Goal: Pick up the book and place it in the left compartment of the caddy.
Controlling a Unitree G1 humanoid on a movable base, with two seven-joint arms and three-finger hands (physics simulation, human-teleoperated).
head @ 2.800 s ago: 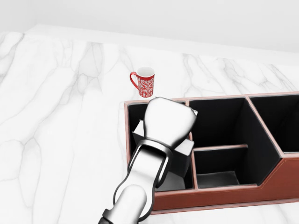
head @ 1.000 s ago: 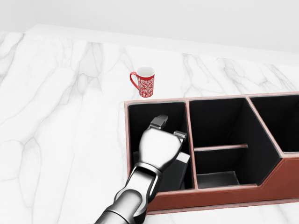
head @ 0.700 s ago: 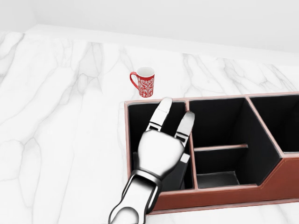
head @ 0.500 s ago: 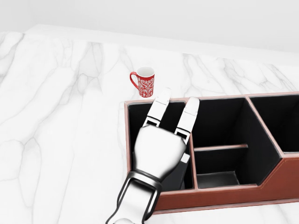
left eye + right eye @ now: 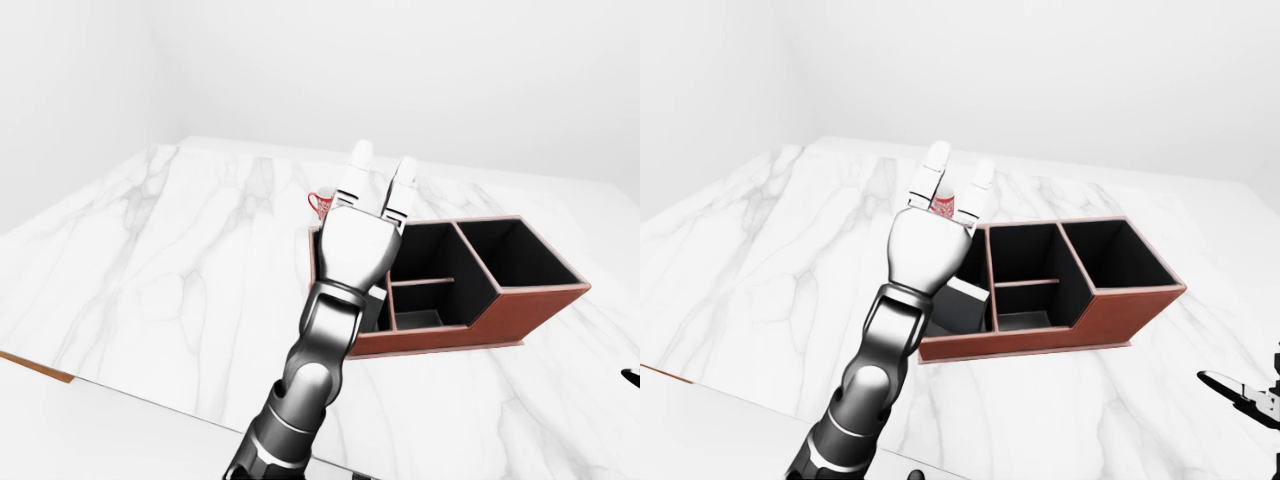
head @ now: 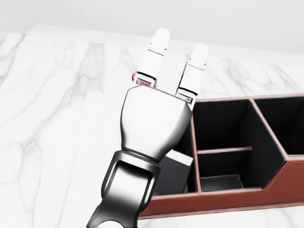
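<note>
The left hand point(image 6: 154, 118) hangs with fingers spread above the caddy point(image 5: 1110, 320), blocking the way down into its left compartment, where the book point(image 5: 962, 303) already takes up the floor. The middle and right compartments lie open from above. A red mug point(image 5: 320, 203) stands just past the caddy's far left corner; the marble counter point(image 5: 150, 270) to the left is open.

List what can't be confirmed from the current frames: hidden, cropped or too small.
- Red patterned mug: partly covered by the left hand in all three views.
- Grey book in the left compartment of the brown leather caddy: only part of it shows; how it rests is hidden by the hand.
- Right hand: cut off at the right-eye view's right edge, open or shut unclear.
</note>
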